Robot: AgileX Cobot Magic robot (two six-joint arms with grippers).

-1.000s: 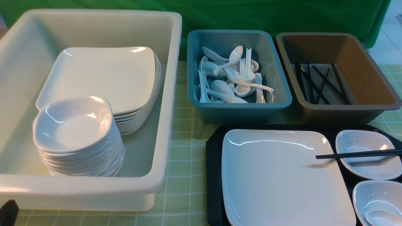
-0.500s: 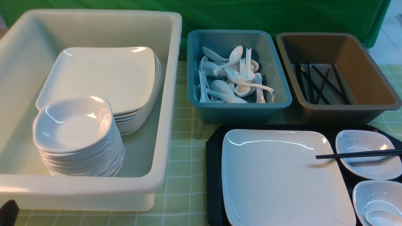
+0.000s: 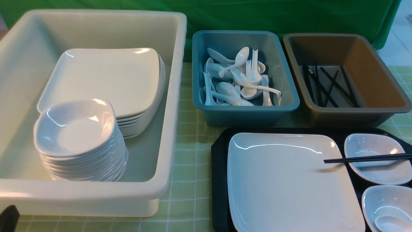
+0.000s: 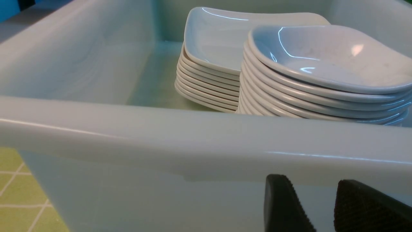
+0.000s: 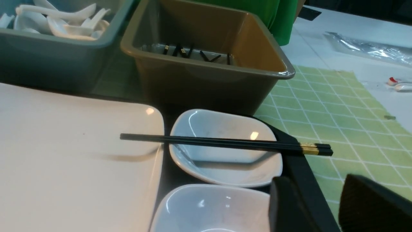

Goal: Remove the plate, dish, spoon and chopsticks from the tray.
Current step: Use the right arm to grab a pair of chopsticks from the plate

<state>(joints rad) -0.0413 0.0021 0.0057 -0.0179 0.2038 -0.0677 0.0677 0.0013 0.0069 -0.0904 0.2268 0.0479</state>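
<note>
tray [image 3: 219, 180] at near right corner of surface [image 3: 186, 193]: plate [image 3: 289, 183], farther dish [image 3: 383, 174], spoon [image 3: 391, 223] in nearer dish [image 3: 376, 199]. chopsticks [image 5: 225, 143] bridge plate rim and farther dish, long axis parallel to near edge, gold ends past tray's right rim. right hand [image 5: 315, 185] just short of them, fingers apart, empty; likely nearer arm. left hand [image 4: 310, 183] by tub [image 3: 80, 190], near left corner, narrow gap, empty. brown bin [image 3: 370, 64] at far right edge; green curtain [image 3: 257, 16] behind.

The plate [image 3: 283, 180] and the far dish [image 3: 363, 145] are glossy, smooth white ware on the black plastic tray [image 3: 219, 180]. The chopsticks [image 5: 225, 142] are smooth black with a gold-coloured band. The white tub [image 3: 80, 196] is smooth plastic, and the table cover [image 3: 186, 193] is green cloth.
</note>
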